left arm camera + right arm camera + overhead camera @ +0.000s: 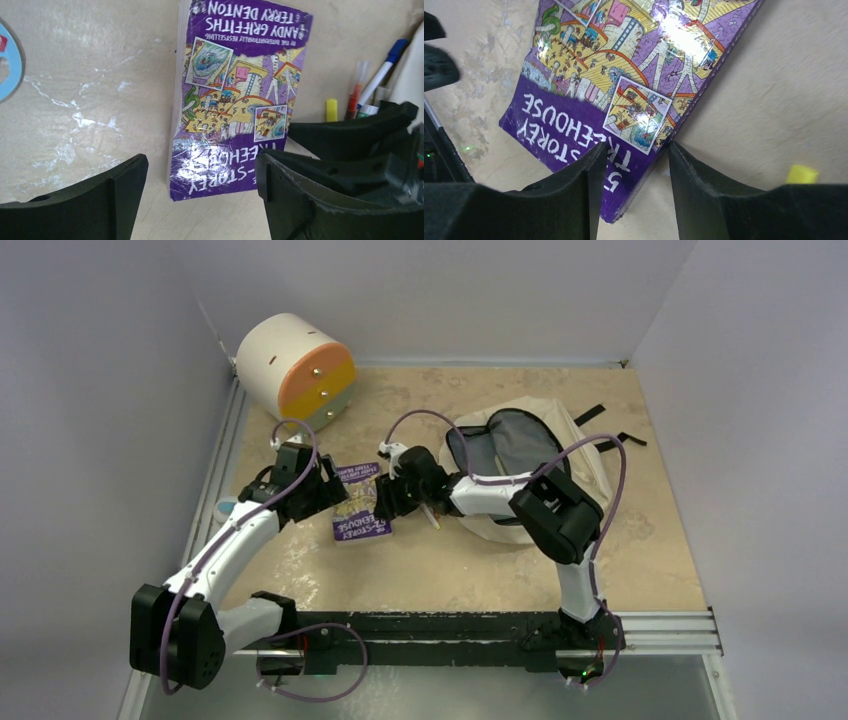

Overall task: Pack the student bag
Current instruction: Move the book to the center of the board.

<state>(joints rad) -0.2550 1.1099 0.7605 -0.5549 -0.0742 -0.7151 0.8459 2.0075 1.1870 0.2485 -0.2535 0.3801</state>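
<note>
Student bag: beige backpack lying flat on the table, right of centre in the top view. Its mouth is unzipped and gapes toward the left, showing dark lining; black straps trail off its far right side.
Right gripper: just left of the bag's mouth, the arm reaching across the bag's near edge. Jaws slightly parted and clamping nothing. In the right wrist view one finger is over the book's cover, the other is over bare table, and the spine edge runs into the gap.
Book: purple illustrated paperback, flat on the table left of the bag, with the right gripper between them (title reads "Storey Treehouse" on the cover).
Pens: blue-capped and orange-barrelled, between book and bag, with a small yellow piece beside them.
Left gripper: beyond the book on the side away from the bag. Released, jaws wide, nothing held; the book's near end shows between the fingers.
Pale blue disc: well left of the bag, past the left gripper; only partly seen.
Drawer unit: cream cylinder with an orange front, far-left of the bag in the corner.
</note>
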